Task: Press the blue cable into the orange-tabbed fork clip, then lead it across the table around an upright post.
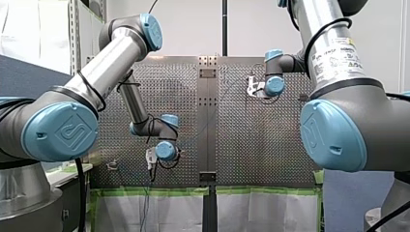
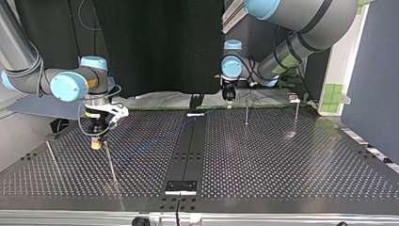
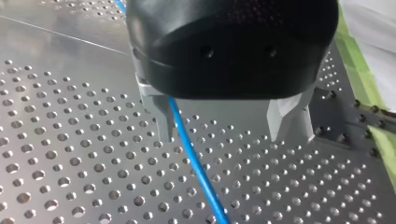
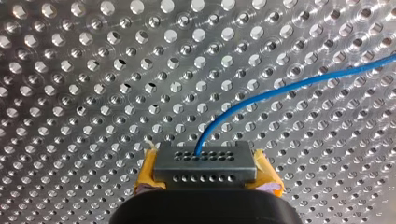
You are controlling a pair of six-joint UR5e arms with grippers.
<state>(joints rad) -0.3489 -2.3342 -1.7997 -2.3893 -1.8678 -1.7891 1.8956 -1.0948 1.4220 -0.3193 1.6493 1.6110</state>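
Routing step, I'd say: right claw (image 4: 205, 165) pinches blue cable (image 4: 280, 87), left claw (image 3: 229, 135) gapes astride it; nxt, carry cable round post (image 2: 111, 165) beside right claw w/o slack.

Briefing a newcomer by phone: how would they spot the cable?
On the perforated table, a thin blue cable runs from my right tool, across the dark centre strip, toward my left tool. Nothing else lying there is blue.

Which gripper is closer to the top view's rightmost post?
Left. My left gripper hangs near the post, toward its left; my right gripper, gripping the blue cable, is at that view's far left.
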